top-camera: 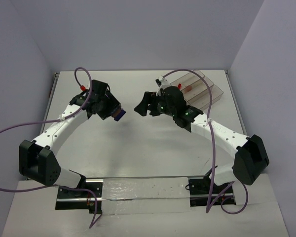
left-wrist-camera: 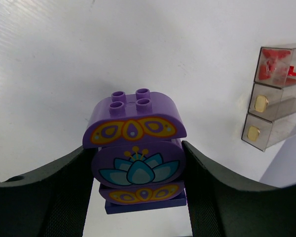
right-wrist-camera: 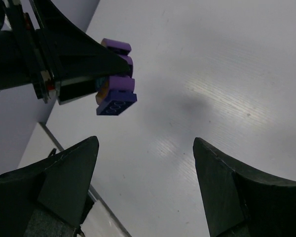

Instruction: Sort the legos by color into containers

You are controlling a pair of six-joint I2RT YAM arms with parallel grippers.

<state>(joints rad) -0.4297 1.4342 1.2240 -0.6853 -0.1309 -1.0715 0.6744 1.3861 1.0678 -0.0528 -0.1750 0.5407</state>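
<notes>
My left gripper (top-camera: pixel 114 112) is shut on a clump of purple and blue legos (top-camera: pixel 119 115) and holds it above the table, left of centre. In the left wrist view the clump (left-wrist-camera: pixel 136 153) sits between my fingers, showing a flower print, with a dark blue plate at its base. My right gripper (top-camera: pixel 142 107) is open and empty, facing the clump from the right; the right wrist view shows the clump (right-wrist-camera: pixel 117 79) ahead of it (right-wrist-camera: pixel 145 143). The clear smoky three-compartment tray (top-camera: pixel 214 91) stands at the back right with red legos (top-camera: pixel 179 88) in one end compartment.
In the left wrist view the tray (left-wrist-camera: pixel 281 106) is at the right edge, with red legos (left-wrist-camera: pixel 274 66) in its top compartment and a small tan patch on each of the other two. White walls enclose the table. Purple cables loop over both arms.
</notes>
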